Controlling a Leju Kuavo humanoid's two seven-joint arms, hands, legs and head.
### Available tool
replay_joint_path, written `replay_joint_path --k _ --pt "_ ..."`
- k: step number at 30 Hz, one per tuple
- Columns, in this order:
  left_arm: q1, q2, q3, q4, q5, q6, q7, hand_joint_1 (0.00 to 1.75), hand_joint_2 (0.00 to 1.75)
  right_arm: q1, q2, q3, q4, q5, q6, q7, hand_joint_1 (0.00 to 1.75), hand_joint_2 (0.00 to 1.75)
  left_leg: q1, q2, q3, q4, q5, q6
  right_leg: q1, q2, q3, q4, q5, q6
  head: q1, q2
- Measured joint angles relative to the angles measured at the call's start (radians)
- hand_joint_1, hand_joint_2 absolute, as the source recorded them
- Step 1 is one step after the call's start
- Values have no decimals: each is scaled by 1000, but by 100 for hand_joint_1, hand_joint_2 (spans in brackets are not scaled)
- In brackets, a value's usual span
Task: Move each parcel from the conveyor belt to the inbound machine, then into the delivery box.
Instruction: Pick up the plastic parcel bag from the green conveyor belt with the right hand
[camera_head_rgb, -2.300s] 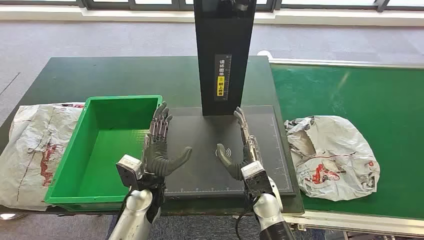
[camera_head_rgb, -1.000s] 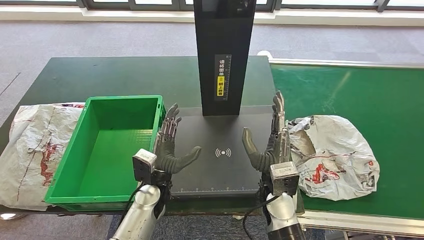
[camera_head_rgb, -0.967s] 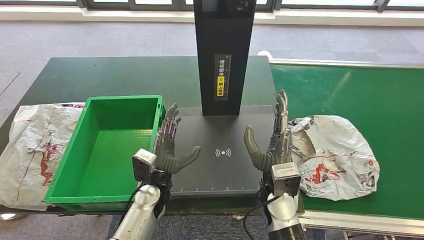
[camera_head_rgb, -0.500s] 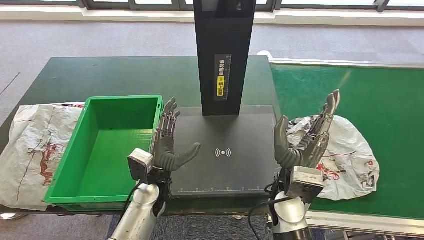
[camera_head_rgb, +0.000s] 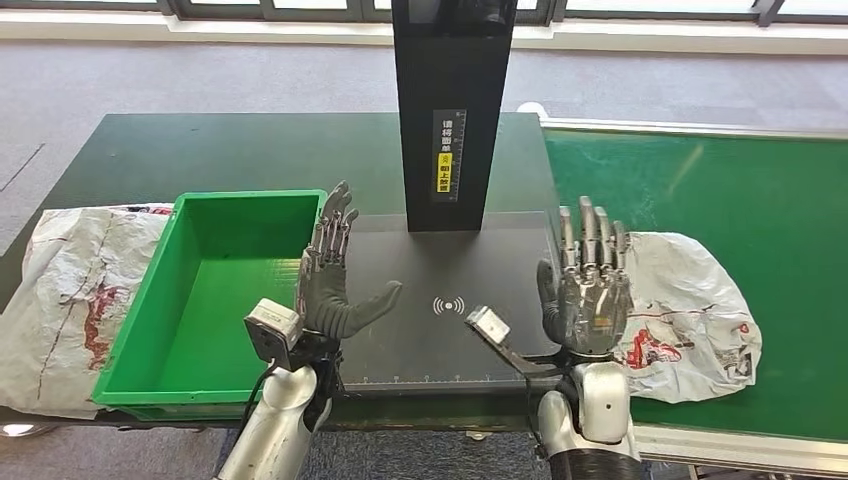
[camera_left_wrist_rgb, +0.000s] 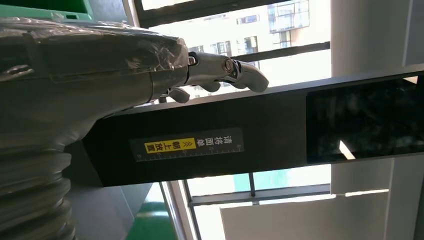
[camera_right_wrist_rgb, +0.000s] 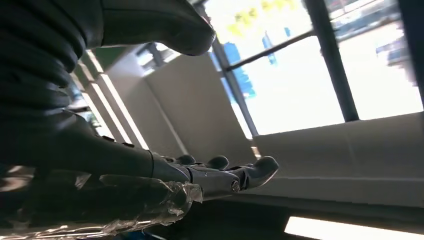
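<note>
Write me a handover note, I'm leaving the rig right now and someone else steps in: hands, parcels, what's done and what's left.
Left hand: open, raised at the scan pad's left edge, beside the green box.
Right hand: open, raised at the pad's right edge, in front of the parcel on the belt.
That parcel lies on the green conveyor belt, not yet gripped.
Another parcel lies on the table left of the box.
Done: nothing in the box or on the pad.
Left: grasp the belt parcel, scan it, box it.

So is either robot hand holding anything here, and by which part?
Nothing is held. The left robot hand is open above the scanner pad, and the right robot hand is open, raised at the near edge of the parcel on the belt, not gripping it.
</note>
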Motion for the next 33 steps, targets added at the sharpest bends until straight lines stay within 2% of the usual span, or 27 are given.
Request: replay_joint_path --k 3,7,8,10,13,15,19,23,25,28,33 --pt "3 1 1 -1 1 -2 0 0 175 -24 -37 -29 28 34 -2 195 0 175 -1 -2 0 0 0 1 0 -2 0 0 0 0 0 0" --pt "16 4 2 -6 4 -2 0 0 175 -68 -159 15 117 35 -4 546 0 175 -2 -3 -1 0 1 1 -1 -4 1 0 0 1 0 0" --pt "22 5 4 -9 4 -1 0 0 175 -80 -191 31 144 35 -4 609 0 175 -2 -4 -1 0 1 2 -1 -4 1 -1 0 2 0 0" --pt "36 9 8 -15 5 1 0 0 175 -98 -240 45 192 35 -4 648 0 175 -2 -4 -1 0 1 2 -2 -5 1 -1 0 2 0 0" --pt "56 12 15 -25 7 1 0 0 175 -115 -283 41 253 35 -4 617 0 175 -2 -4 0 0 1 2 -1 -5 1 -1 0 2 0 0" --pt "65 13 23 -29 7 1 0 0 175 -121 -292 11 282 29 -4 544 0 175 -2 -4 0 0 1 2 -1 -5 1 -1 0 2 0 0" --pt "77 14 45 -43 3 2 0 0 175 -137 -278 -149 346 -25 -4 317 0 175 -1 -5 -1 0 1 2 0 -6 1 -1 0 2 0 0" --pt "94 14 64 -58 -2 2 0 0 175 -177 -263 -350 462 -195 -4 83 0 175 -1 -5 -1 0 1 2 -1 -7 1 -1 0 2 0 0" --pt "97 14 72 -61 -4 4 0 0 175 -206 -262 -441 547 -278 0 -2 0 175 -2 -5 -1 0 1 2 -1 -6 2 -1 0 2 0 0" --pt "102 14 83 -64 -5 7 0 0 175 -241 -265 -546 660 -356 16 -66 0 175 -2 -4 -1 0 1 2 -1 -6 2 -1 0 2 0 0" --pt "107 14 100 -69 -6 10 0 0 175 -271 -266 -635 758 -384 16 -71 0 175 -2 -4 -1 0 1 2 -1 -6 2 -1 0 2 0 0"
